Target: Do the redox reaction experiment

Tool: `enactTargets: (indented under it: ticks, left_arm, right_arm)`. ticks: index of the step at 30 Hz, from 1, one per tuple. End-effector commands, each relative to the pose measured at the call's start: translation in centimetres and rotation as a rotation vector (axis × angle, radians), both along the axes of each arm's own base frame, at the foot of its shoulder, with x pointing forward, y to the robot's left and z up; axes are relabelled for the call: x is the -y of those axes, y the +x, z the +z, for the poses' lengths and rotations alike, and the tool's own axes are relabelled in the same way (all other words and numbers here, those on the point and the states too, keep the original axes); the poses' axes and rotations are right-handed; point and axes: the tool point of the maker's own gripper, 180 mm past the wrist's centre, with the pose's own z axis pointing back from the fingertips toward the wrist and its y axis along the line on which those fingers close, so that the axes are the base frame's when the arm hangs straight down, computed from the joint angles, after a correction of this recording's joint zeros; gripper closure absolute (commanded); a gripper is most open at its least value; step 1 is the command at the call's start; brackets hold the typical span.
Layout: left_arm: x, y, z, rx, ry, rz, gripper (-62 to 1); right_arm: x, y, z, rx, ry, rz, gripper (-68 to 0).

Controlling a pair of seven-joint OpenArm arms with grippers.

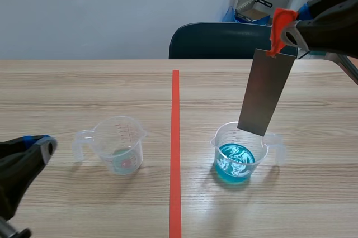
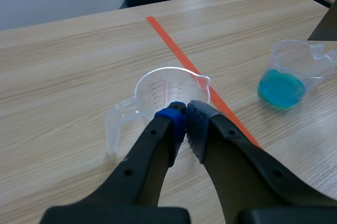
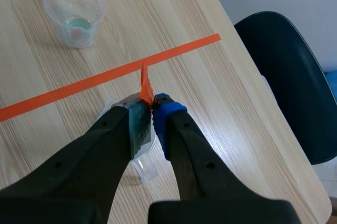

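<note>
Right end effector (image 1: 282, 32) raised, clenched on the top end of a grey metal strip (image 1: 265, 93); an orange tab (image 1: 277, 25) sticks out at the grip. The strip hangs below it, slightly tilted. Under the strip's lower edge stands the blue-liquid beaker (image 1: 222, 140) on the desk (image 1: 84, 87); the edge is over the beaker's mouth, apart from the liquid.

Left end effector (image 2: 185, 112) low over the desk, pads pressed together, grasping nothing. Just ahead of it: second beaker (image 2: 168, 84), clear, upright, faint coloured trace at its bottom. Tape line (image 1: 175, 137) runs between the two beakers.
</note>
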Motion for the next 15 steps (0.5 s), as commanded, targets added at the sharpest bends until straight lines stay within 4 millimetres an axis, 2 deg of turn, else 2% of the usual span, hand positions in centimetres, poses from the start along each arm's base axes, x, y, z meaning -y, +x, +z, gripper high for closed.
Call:
enactTargets:
  ticks: [1,7,15]
  left_arm:
    - [0.8,0.9,0.4,0.036,-0.017,-0.020,-2.3]
    - [4.9,3.4,-1.4,0.070,-0.027,-0.126,-2.3]
    - [10.0,6.1,-2.4,0.105,-0.039,-0.261,-2.3]
  right_arm:
    - [-0.2,0.2,0.8,0.020,0.020,0.005,-0.8]
    - [-0.3,0.0,0.8,0.016,0.023,0.017,-0.8]
    - [-0.3,0.0,0.8,0.016,0.023,0.017,-0.8]
